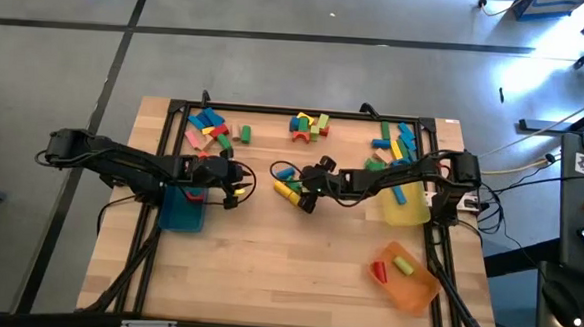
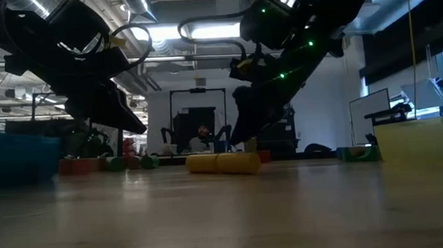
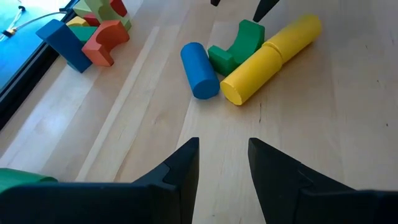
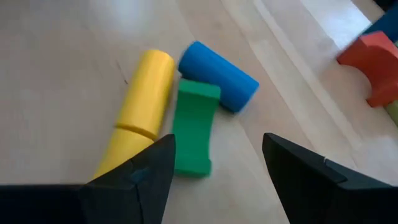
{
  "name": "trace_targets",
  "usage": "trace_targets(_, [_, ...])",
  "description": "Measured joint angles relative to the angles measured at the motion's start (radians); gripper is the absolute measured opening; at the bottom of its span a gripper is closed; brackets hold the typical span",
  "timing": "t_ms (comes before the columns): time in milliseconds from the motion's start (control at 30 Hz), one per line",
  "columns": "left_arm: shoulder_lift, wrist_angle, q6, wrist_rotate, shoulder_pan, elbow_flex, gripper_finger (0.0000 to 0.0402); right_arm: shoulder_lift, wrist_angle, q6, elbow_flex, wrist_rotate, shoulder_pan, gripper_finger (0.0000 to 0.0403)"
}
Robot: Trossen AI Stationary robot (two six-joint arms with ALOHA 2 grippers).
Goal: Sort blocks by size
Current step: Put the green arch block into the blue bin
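We see two yellow cylinders point(image 3: 267, 59) lying end to end, long axis left-right; right gripper point(image 4: 214, 168) released above them; left gripper point(image 3: 224, 165) parted, empty; no writing legible.

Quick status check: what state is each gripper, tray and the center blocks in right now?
Left gripper: open, empty.
Right gripper: open, empty, above green arch.
Green arch: on table, on its side.
Yellow cylinders: lying end to end.
Blue cylinder: lying down.
Orange tray: holds two blocks.
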Motion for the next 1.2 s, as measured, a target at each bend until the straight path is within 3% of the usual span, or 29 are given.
trace_targets(767, [0.000, -0.006, 0.000, 0.000, 0.000, 0.000, 0.0123, 0.063, -0.004, 0.058, 0.001, 0.011, 0.001, 0.0245])
trace_targets(1200, [0.000, -0.005, -0.003, 0.000, 0.000, 0.000, 0.0123, 0.080, 0.006, -0.074, 0.001, -0.008, 0.000, 0.0245])
